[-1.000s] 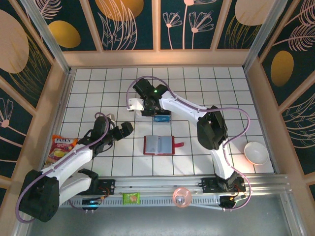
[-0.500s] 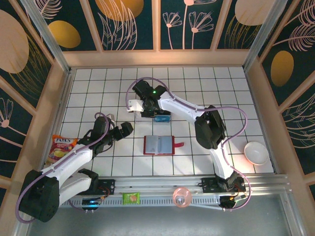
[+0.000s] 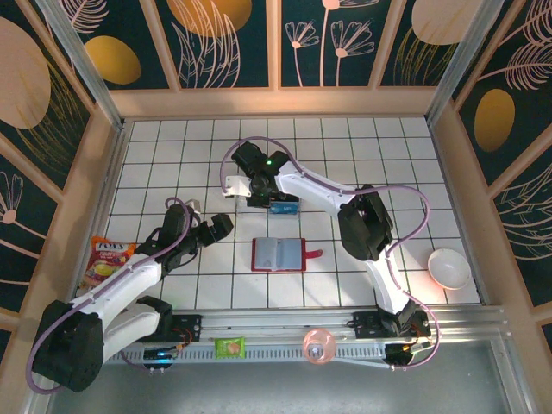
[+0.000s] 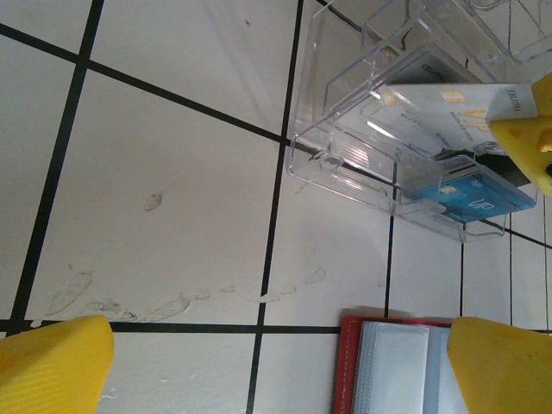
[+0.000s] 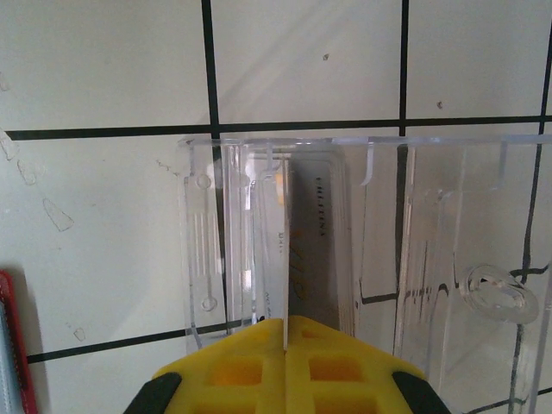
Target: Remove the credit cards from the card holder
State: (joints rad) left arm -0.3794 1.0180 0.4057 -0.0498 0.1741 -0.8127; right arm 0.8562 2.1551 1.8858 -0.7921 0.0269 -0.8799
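Observation:
The card holder (image 3: 279, 254) lies open on the tiles, a red booklet with grey-blue sleeves facing up; its corner shows in the left wrist view (image 4: 388, 366) and its red edge in the right wrist view (image 5: 10, 345). My right gripper (image 3: 248, 186) is shut on a white credit card (image 3: 231, 183), seen edge-on (image 5: 283, 259) between the yellow fingers (image 5: 345, 362), over a clear plastic box (image 5: 362, 241). That box (image 4: 379, 138) holds a blue card (image 4: 470, 194). My left gripper (image 3: 221, 226) hangs open left of the card holder, empty (image 4: 280, 362).
A white bowl (image 3: 449, 267) sits at the right edge. A candy bag (image 3: 105, 259) lies at the left wall. A green packet (image 3: 230, 348) and a pink round object (image 3: 318, 345) rest on the front rail. Wooden walls surround the tiled floor.
My right gripper has shifted slightly down with the white card. The left arm and the card holder have not moved.

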